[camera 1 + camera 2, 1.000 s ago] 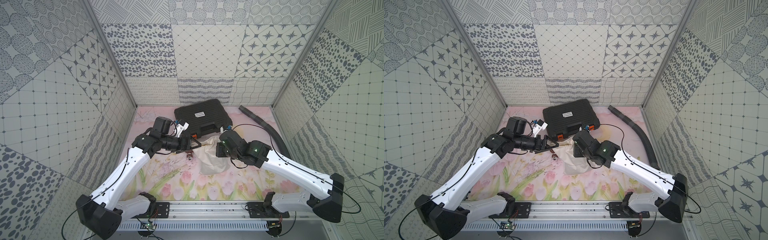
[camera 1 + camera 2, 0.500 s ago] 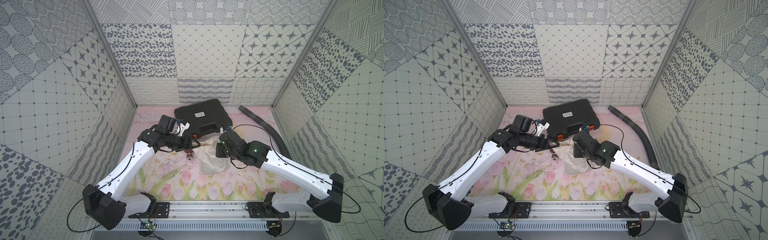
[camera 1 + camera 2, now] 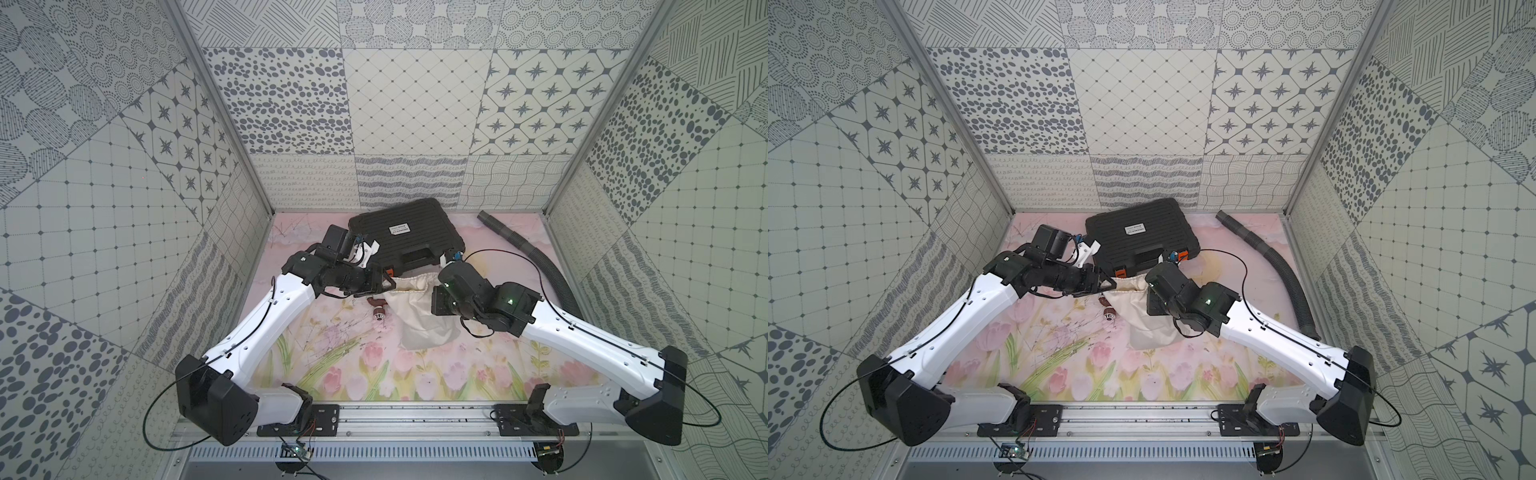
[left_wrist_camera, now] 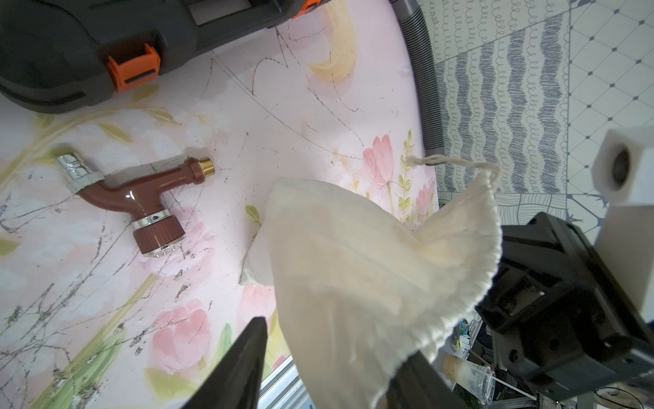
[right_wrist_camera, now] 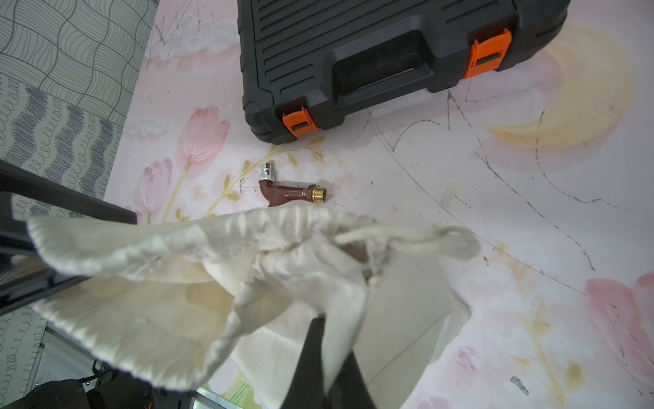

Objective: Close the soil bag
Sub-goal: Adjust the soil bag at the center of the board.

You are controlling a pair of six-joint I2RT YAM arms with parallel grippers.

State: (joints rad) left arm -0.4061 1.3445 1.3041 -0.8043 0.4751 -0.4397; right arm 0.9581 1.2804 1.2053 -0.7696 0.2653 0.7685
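**A:** What is seen on the left side?

**B:** The left gripper (image 3: 385,284) is placed at the left end of the bag's mouth. In the left wrist view, its fingers (image 4: 244,364) are seen moderately apart, and the rim of the soil bag (image 4: 354,265) is found between them. A thin gap is seen between one finger and the cloth, so the cloth is not yet clamped.

**A:** What is found next to it?

**B:** A brown tap (image 3: 378,309) with shiny ends is laid on the flowered mat (image 3: 332,357), just beside the bag. Behind it, a black case (image 3: 403,237) with orange latches is laid flat near the back wall.

**A:** Where is the soil bag placed?

**B:** In both top views it is found in the middle of the mat, in front of the case and between the two grippers. Its lower part is rested on the mat, and its rim is spread from one gripper to the other. A thin white cord (image 4: 456,163) is seen at the rim, with one end hung loose.

**A:** And on the right?

**B:** The right gripper (image 5: 329,340) is closed tightly, and a fold of the bag's cloth is pinched in it. Farther right, a dark ribbed hose (image 3: 536,266) is laid along the right wall, well apart from the bag.
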